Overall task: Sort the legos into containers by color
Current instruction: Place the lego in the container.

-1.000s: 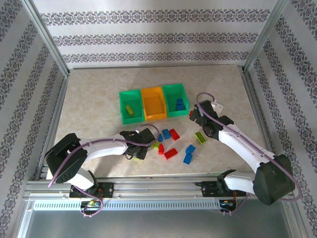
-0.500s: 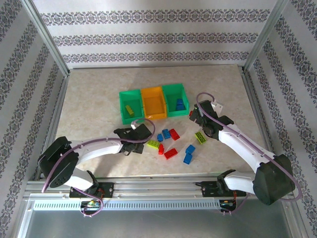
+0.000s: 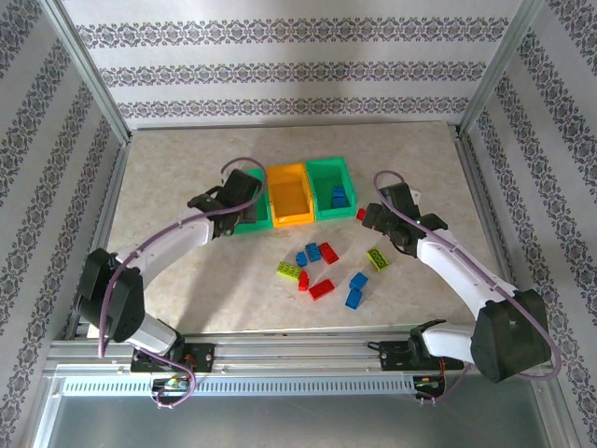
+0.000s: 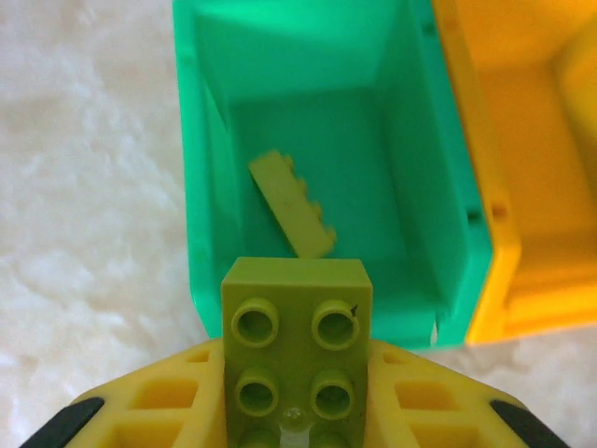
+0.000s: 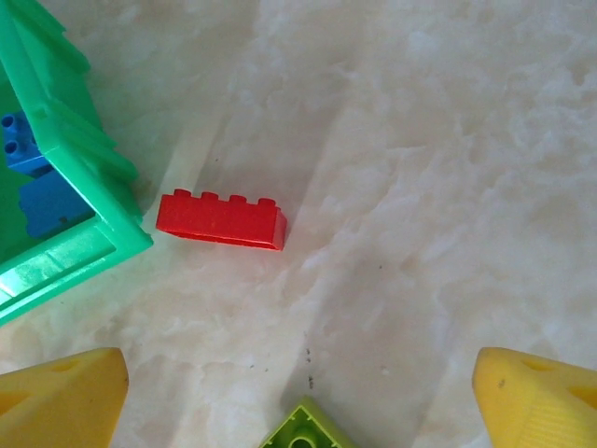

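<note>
left gripper [image 4: 297, 415]: clamped tight on a yellow-green brick [image 4: 297, 345]. You see it pinched between the yellow fingers [image 4: 159, 397], studs toward the wrist camera.
held brick position: at the near wall of the left green bin [image 4: 201, 187] and overlapping its rim in the wrist view. Height above the rim: can't tell.
left green bin contents: one long yellow-green lego [image 4: 291, 203], lying slanted on the floor of the bin.
orange bin [image 4: 522, 140]: joined to the left green bin's right side, middle of the row.
right gripper [image 5: 298, 397]: jaws spread wide, gripping nothing, low over the table [image 3: 187, 159] beside the right green bin [image 5: 75, 140].
red brick [image 5: 221, 220]: flat on the table just beside that bin's corner, with a small gap between them. It lies ahead of the open fingertips.
blue bricks [image 5: 37, 187]: inside the right green bin.
cut-off green brick [image 5: 303, 434]: on the table at the bottom edge of your right wrist view, mostly out of frame.
loose legos [image 3: 312, 252]: red, blue and yellow-green, scattered on the table in front of the bins, between the two arms.
</note>
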`<control>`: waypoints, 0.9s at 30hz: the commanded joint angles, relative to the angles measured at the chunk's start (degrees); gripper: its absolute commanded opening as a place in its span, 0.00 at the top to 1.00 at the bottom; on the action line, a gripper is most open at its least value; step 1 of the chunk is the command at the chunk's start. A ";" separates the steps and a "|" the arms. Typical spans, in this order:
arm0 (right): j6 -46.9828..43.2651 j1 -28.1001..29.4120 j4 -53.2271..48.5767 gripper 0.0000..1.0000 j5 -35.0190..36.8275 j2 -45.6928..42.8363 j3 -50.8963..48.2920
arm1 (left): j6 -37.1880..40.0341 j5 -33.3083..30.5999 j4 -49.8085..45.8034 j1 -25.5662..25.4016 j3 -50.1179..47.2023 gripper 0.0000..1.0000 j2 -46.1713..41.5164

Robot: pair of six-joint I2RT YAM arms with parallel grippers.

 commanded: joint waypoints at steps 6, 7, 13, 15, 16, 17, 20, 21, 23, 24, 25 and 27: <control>-8.68 -3.57 1.79 0.10 -6.69 2.08 0.86 | 5.69 -0.54 -1.72 4.65 13.94 0.77 12.56; -9.11 -4.02 1.80 0.12 -7.57 2.71 0.95 | 5.69 -0.39 -2.22 5.12 15.23 0.76 13.98; -11.45 -5.23 2.38 0.23 -10.75 7.55 2.19 | 4.97 0.38 -3.91 6.28 19.08 0.74 18.54; -11.76 -5.64 2.73 0.25 -10.98 9.30 2.87 | 4.69 1.00 -3.83 6.32 19.27 0.72 19.25; -12.09 -6.03 2.96 0.26 -11.15 10.30 3.32 | 4.60 1.15 -3.82 6.36 19.41 0.71 19.72; -12.42 -6.16 3.21 0.26 -11.32 11.12 3.75 | 4.49 1.23 -3.89 6.43 19.49 0.71 20.13; -13.33 -7.00 4.11 0.26 -12.02 13.73 5.16 | 4.05 1.35 -3.66 6.62 19.36 0.69 20.91; -13.60 -7.31 4.20 0.26 -12.19 14.56 5.72 | 3.91 1.51 -3.51 6.62 19.36 0.67 21.14; -13.97 -7.63 4.53 0.27 -12.52 15.88 6.65 | 3.69 2.23 -2.89 6.81 19.19 0.63 21.32; -14.13 -7.71 4.76 0.27 -12.63 16.53 6.92 | 3.49 2.69 -2.58 6.83 19.06 0.61 21.33; -14.23 -7.73 4.98 0.28 -12.89 17.19 7.18 | 3.25 3.13 -2.20 6.89 19.00 0.59 21.39; -14.41 -7.84 5.67 0.28 -13.56 18.17 7.44 | 2.90 3.90 -1.71 6.94 18.93 0.55 21.51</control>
